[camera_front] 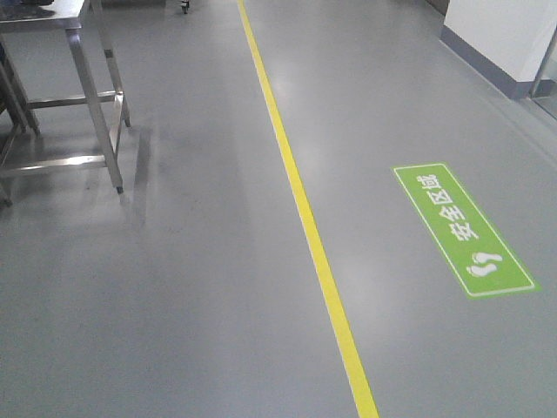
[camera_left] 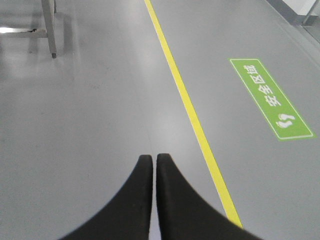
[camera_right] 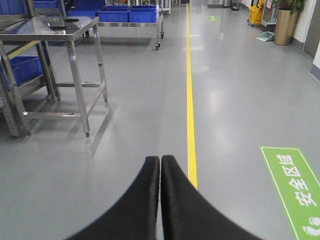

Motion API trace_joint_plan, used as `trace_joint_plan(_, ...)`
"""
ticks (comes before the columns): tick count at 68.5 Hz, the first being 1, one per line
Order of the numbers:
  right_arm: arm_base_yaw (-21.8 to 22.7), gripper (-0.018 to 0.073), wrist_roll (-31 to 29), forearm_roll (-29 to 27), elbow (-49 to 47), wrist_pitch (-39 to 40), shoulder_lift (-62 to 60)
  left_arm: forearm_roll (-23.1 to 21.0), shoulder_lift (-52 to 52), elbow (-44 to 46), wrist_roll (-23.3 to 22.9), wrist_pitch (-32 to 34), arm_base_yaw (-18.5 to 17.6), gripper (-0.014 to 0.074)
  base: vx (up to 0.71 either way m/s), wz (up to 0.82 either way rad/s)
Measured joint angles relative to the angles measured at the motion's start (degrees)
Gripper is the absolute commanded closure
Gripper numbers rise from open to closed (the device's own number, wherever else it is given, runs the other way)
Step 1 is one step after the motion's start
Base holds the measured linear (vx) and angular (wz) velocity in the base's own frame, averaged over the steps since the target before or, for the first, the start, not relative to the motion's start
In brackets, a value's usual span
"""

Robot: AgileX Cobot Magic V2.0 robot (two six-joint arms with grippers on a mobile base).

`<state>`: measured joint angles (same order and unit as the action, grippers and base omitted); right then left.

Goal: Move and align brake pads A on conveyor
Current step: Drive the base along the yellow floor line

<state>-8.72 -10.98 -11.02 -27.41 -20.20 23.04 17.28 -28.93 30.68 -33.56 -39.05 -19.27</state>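
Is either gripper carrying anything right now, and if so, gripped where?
Nothing is held. The left gripper and right gripper both show jaws shut together with nothing between them.

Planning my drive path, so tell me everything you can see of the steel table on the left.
The steel table is stainless, with a flat top, square legs and low crossbars. It stands upright on the grey floor, left of the yellow line. On its top lie dark items, too small to identify. A blue bin shows behind its legs.
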Motion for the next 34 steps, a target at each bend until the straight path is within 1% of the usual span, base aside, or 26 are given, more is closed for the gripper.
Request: trace_joint_plan(34,0.0,0.0569,0.0,0.0,0.0,-0.02,0.0,0.0,0.0,0.0,0.0,0.0,0.0,0.0603,0.61,-0.05)
